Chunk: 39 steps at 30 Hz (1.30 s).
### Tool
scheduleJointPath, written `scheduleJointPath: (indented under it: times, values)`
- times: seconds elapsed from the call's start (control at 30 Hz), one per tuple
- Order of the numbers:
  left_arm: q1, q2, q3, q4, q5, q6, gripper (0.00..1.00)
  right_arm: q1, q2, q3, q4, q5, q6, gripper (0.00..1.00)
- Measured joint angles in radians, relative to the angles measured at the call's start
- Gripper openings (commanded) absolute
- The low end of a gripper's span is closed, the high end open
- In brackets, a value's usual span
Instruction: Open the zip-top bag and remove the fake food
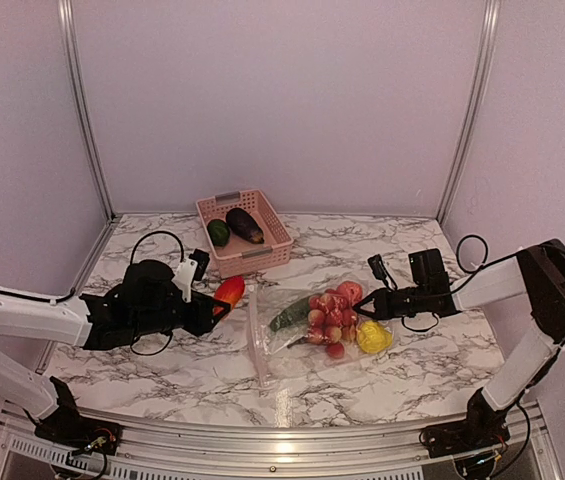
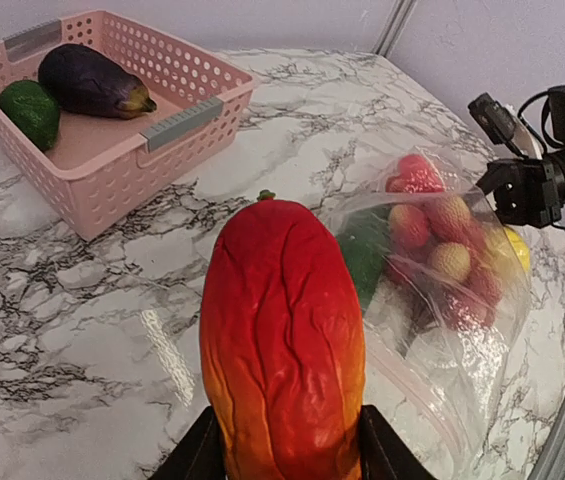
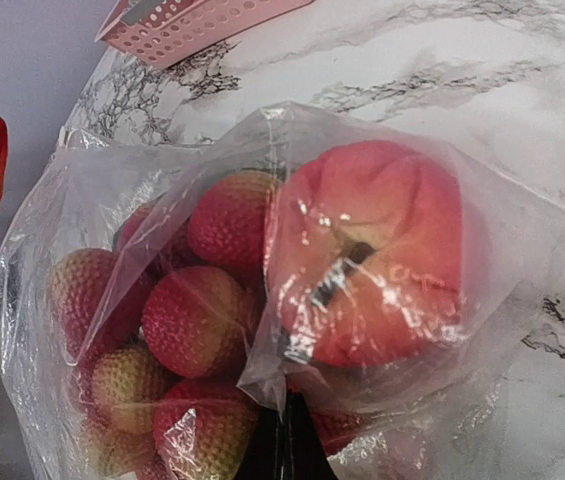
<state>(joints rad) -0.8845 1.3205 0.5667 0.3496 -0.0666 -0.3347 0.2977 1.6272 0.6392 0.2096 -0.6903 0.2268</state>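
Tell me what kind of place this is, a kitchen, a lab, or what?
Probably a robot lab test cell, not a kitchen: a marble-patterned table boxed in by plain walls on metal frame posts, with plastic fake food in a pink basket and a zip-top bag.

Left arm (image 1: 27, 318), right arm (image 1: 510, 355): white tubular links, bulky black joint housings, black bases. Thin black cables (image 1: 159, 233) looped at each wrist. Left gripper (image 1: 217, 307), right gripper (image 1: 360, 311): black, angular, with small black camera modules.

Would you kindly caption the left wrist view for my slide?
Left gripper holds a red-orange fruit above the table, zip-top bag and pink basket beyond.
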Motion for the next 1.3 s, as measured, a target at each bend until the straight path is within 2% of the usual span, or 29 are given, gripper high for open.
scheduleJointPath:
  times: [0.2,0.43,1.0,1.3]
  values:
    - [0.161,0.039,0.166,-0.053,0.002,-0.002,0.33,0.000,0.007,0.000,0.006,-0.006,0.000,0.00]
    - [0.281,0.258,0.517,-0.132,0.002,0.032,0.34,0.001,0.016,0.002,0.016,-0.016,0.002,0.00]
    - [0.456,0.775,1.104,-0.287,-0.003,0.075,0.37,0.013,0.028,0.011,0.023,-0.019,0.008,0.00]
    - [0.486,0.996,1.360,-0.352,-0.003,0.117,0.41,0.013,0.047,0.019,0.027,-0.027,0.008,0.00]
